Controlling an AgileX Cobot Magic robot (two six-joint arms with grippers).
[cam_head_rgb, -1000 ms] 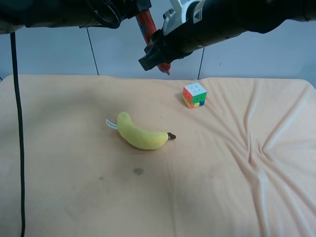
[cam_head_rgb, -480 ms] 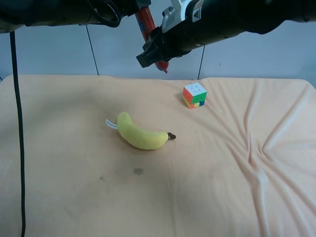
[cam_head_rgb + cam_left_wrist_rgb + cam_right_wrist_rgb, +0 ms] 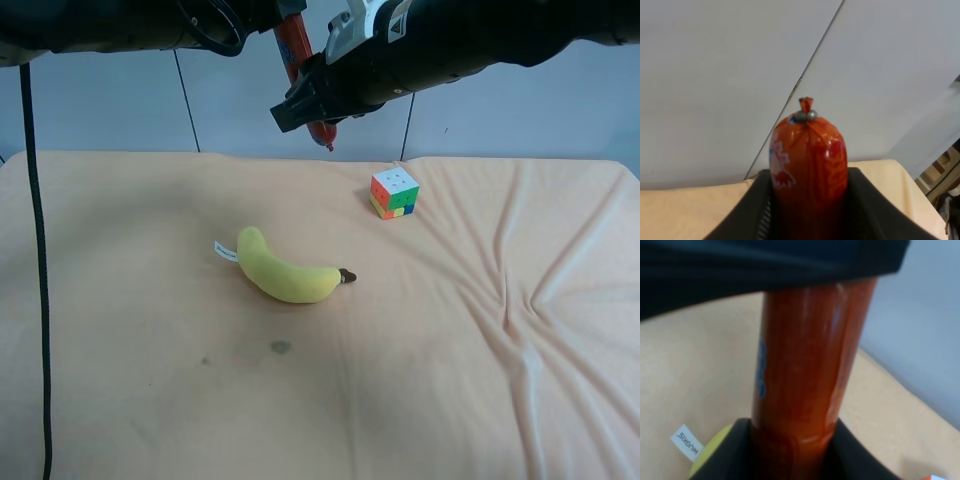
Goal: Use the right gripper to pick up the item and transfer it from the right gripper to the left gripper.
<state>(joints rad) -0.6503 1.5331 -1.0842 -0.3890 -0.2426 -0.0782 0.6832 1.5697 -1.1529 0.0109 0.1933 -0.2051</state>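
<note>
- Where the bench (image 3: 150, 420) comes closest to the high camera, a peach-coloured cloth (image 3: 560, 330) covers it, smooth at that view's left and rumpled into long folds at its right.
- A small dark spot (image 3: 281, 347) marks the cloth just nearer than the yellow plush banana (image 3: 285, 275), which lies on its side with a white tag at one end and a brown tip at the other.
- A thin black cable (image 3: 38, 300) hangs down along the high view's left edge.
- Farther back, the small multicoloured puzzle cube (image 3: 394, 192) sits on the cloth, well apart from the banana.
- Above the far part of the bench, clear of the cloth, hangs the slim red sausage-shaped stick in shiny wrapper (image 3: 292, 48), tilted, its lower crimped tip pointing down.
- The right gripper (image 3: 308, 105), a black arm end with a white boxy housing, has its fingers (image 3: 732, 460) pinching the stick's lower part. Its wrist view shows the red wrapper, with a blue print, wedged between them.
- The left gripper (image 3: 280, 12), all black with looped cables, has its fingers (image 3: 867, 205) pinching the stick's upper part. Its wrist view shows the wrapper seated between them, and a crimped end with a metal clip stands out beyond.
- Behind everything stands a pale grey panelled wall (image 3: 100, 110).
</note>
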